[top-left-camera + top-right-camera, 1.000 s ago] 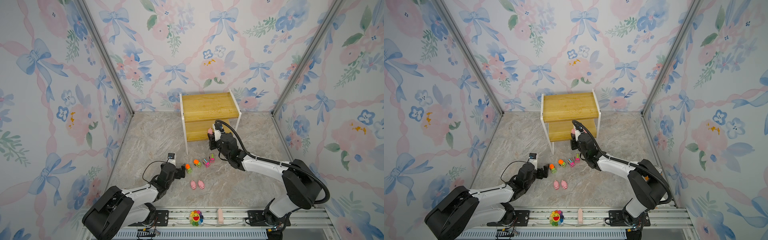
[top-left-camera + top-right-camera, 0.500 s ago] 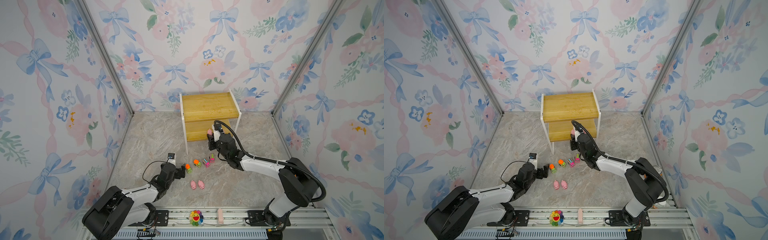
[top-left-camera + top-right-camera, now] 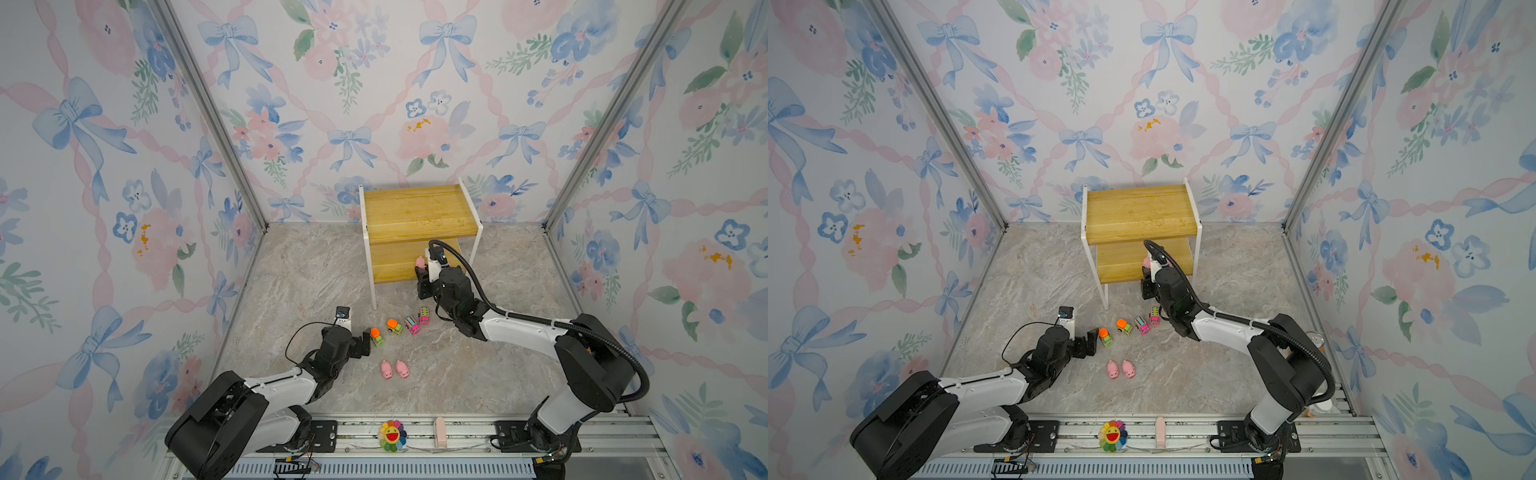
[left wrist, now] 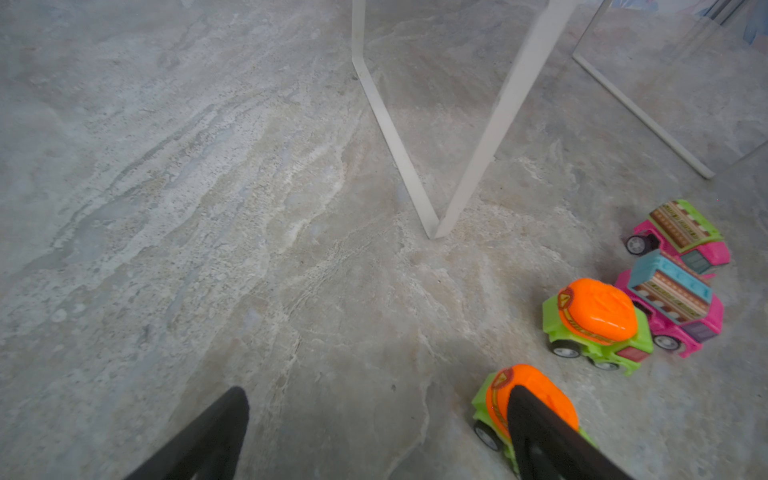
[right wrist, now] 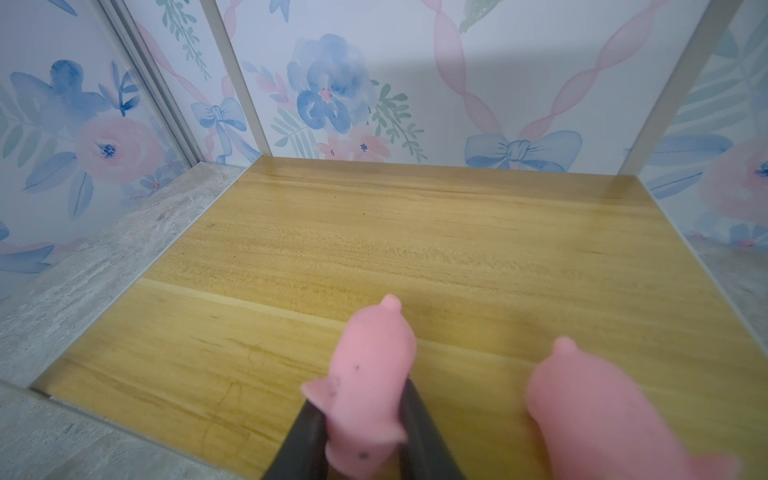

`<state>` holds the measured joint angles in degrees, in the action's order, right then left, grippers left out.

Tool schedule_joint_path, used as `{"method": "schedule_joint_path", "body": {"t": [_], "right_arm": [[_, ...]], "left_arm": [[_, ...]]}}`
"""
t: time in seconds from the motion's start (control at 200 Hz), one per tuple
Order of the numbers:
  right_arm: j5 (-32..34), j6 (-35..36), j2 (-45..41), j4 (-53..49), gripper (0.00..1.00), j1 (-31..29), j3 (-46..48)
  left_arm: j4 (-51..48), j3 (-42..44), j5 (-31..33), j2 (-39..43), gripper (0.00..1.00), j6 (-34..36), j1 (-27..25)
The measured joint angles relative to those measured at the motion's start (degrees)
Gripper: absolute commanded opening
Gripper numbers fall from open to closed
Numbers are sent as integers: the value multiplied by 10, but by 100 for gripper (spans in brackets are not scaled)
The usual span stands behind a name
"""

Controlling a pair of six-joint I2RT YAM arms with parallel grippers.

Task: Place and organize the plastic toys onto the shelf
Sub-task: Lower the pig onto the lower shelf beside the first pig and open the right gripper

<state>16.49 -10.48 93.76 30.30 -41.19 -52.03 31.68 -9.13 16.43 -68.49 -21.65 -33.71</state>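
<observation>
Pinching a pink pig between narrow jaws, the right gripper hangs low over the near edge of the shelf, above its lower board. A second pig already lies just beside it, so the aim seems to be a tidy row. The left gripper sits wide and empty by the nearest green truck, likely its next pick, while another green truck, two pink trucks and two more pigs wait on the floor nearer than the shelf.
</observation>
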Motion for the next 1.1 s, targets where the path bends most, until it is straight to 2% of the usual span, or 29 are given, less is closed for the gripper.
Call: {"method": "schedule_joint_path", "body": {"t": [1.1], "right_arm": [[7,5,8,17,40,0,0]], "left_arm": [[0,0,0,0,97,0,0]]}}
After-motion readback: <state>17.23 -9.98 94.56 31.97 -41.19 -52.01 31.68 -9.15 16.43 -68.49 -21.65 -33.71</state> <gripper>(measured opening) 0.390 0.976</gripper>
